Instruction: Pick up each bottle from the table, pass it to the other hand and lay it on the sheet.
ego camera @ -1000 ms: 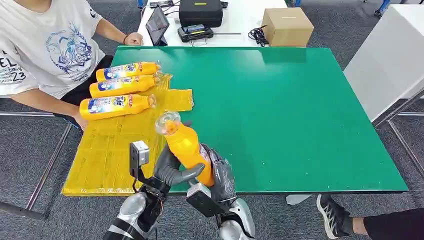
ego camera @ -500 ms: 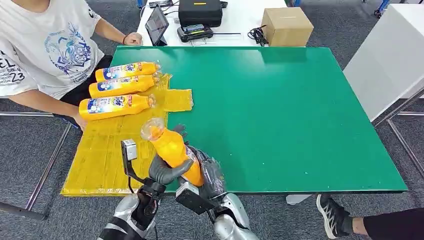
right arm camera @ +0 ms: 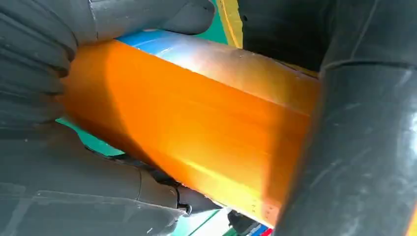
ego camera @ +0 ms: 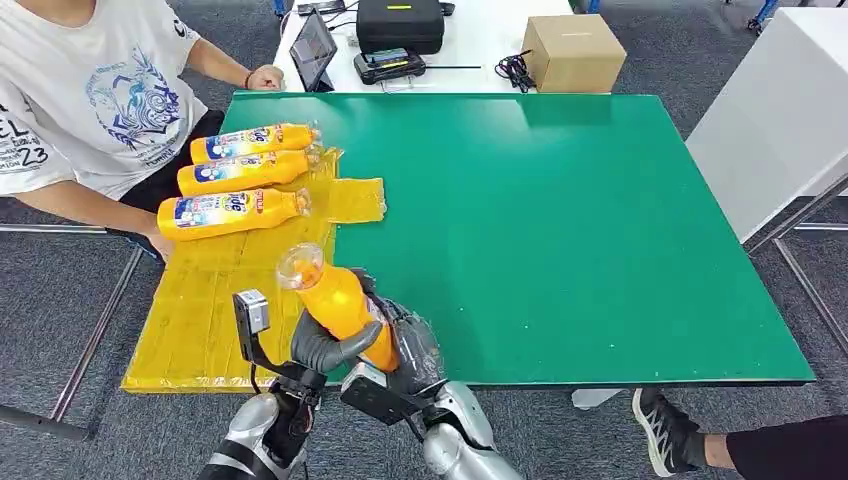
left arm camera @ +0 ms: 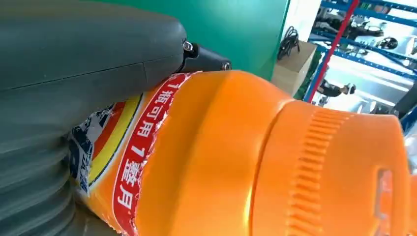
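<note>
Orange plastic bottle with clear cap (ego camera: 340,305): tilted, cap toward the far left, held above the near edge of the green table (ego camera: 560,220), beside the yellow sheet (ego camera: 215,300). Left hand (ego camera: 325,345): grey fingers wrapped round the body. Right hand (ego camera: 410,350): fingers closed on the same bottle from the other side. Three orange labelled bottles (ego camera: 235,212): lying side by side on the sheet's far end.

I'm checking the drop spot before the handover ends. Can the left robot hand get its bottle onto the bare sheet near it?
Probably yes: the left robot hand grips the bottle beside bare yellow sheet; the three laid bottles lie farther back.
</note>
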`<action>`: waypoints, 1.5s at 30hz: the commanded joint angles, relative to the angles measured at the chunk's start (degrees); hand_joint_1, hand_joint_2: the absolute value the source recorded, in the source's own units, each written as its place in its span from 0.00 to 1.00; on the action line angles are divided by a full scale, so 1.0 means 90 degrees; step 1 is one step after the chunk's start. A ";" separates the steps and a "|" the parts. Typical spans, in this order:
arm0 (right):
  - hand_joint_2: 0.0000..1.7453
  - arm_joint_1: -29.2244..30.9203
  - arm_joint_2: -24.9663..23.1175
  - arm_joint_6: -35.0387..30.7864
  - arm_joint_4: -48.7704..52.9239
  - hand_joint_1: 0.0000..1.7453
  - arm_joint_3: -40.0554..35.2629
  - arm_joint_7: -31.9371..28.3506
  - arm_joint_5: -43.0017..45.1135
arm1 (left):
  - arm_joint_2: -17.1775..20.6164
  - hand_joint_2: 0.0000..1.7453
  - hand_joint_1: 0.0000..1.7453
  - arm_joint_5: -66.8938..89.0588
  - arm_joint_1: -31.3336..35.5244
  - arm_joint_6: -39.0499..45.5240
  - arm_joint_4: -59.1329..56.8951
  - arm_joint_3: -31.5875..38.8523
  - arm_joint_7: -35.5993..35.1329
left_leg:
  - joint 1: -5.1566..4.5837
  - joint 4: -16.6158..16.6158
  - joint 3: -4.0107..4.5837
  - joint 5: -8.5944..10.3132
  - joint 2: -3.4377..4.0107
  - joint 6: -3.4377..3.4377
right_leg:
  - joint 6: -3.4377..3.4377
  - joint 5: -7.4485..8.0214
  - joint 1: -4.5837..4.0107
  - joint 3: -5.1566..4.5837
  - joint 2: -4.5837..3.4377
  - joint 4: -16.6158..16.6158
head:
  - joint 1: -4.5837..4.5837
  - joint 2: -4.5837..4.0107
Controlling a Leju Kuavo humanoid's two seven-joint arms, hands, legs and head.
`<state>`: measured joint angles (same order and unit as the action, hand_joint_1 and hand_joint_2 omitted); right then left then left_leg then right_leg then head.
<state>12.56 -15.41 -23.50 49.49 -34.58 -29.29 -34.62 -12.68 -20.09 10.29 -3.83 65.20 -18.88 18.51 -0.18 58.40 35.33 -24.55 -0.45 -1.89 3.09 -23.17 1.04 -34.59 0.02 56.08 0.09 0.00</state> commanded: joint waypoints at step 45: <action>0.00 -0.1317 0.0432 0.0350 0.5406 0.00 0.0262 -0.0752 0.2423 | 0.1039 1.00 1.00 1.0343 0.2190 0.4870 -0.3852 0.2469 -0.0141 | 0.0009 -0.0012 -0.0031 0.0002 0.0015 0.0024 | -0.0014 -0.0003 -0.0006 0.0029 -0.0010 -0.0003 | 0.0000 0.0000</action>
<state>-0.64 -14.58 -19.80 94.99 -29.57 -36.59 -13.11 -7.65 65.22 24.35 39.78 50.11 -0.84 22.15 -0.12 58.40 35.35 -24.47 -0.43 -1.76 3.07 -23.15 1.01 -34.59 0.00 56.12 0.09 0.00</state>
